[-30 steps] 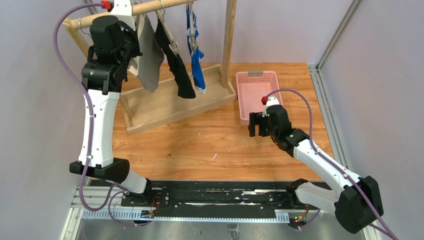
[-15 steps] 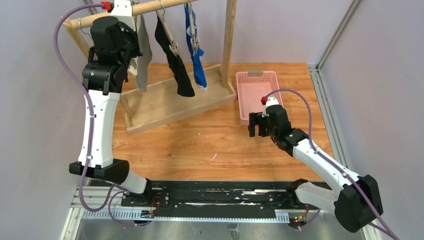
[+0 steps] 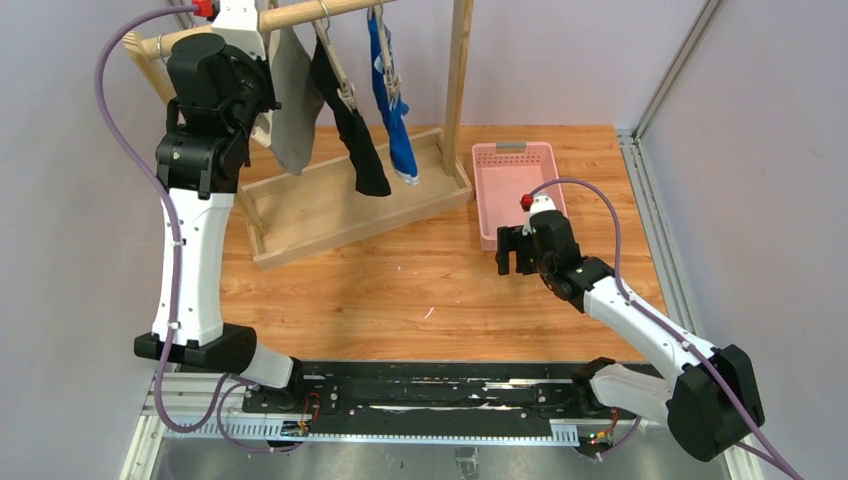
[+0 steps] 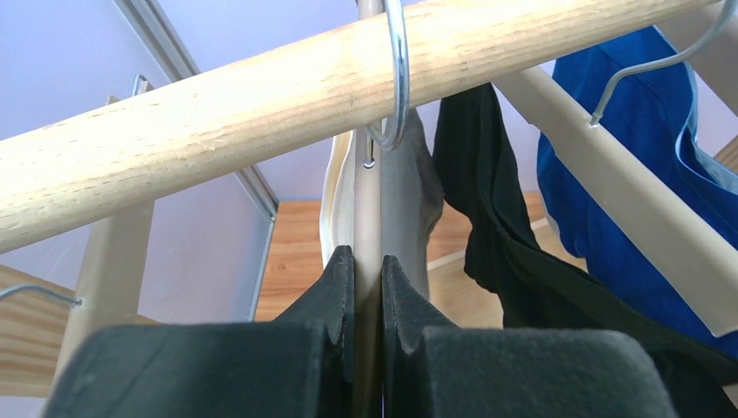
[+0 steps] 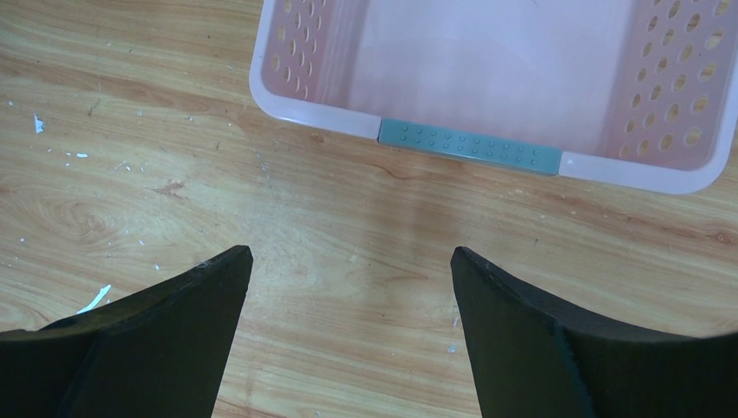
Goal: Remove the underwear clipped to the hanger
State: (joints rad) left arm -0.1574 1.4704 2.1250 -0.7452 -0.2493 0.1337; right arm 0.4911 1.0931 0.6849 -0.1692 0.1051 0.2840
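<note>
1. The left pincer (image 4: pixel 367 254) is up at the wooden rail (image 4: pixel 261 96) of the rack. Its two black fingers are pressed together on the thin beige hanger (image 4: pixel 367 205), which hangs from the rail by a wire hook.
2. The grey underwear (image 4: pixel 407 196) hangs on that same hanger. In the wrist view it sits just past the fingertips, lying against the hanger's right side. I can't tell whether the fingers also catch the cloth.
3. From overhead, the grey garment drapes down just to the right of the left arm's wrist. It is the leftmost of the three on the rail.
4. The black underwear (image 3: pixel 352 140) hangs next along, in the middle, with its lower end dangling over the rack's base tray (image 3: pixel 330 215).
5. The blue underwear (image 3: pixel 393 110) comes after it, nearest the rack's right post. Both are clear of the left pincer, the black one near it and the blue one farther along.
6. The right pincer (image 5: pixel 348 252) is spread wide with nothing between its fingers. It is low over the desk (image 5: pixel 365 200), with bare wood showing in the gap.
7. Just ahead of it lies the near rim of the pink basket (image 5: pixel 287 52), with its grey-green handle strip.
8. The right pincer is well apart from the rack and from all three garments.
</note>
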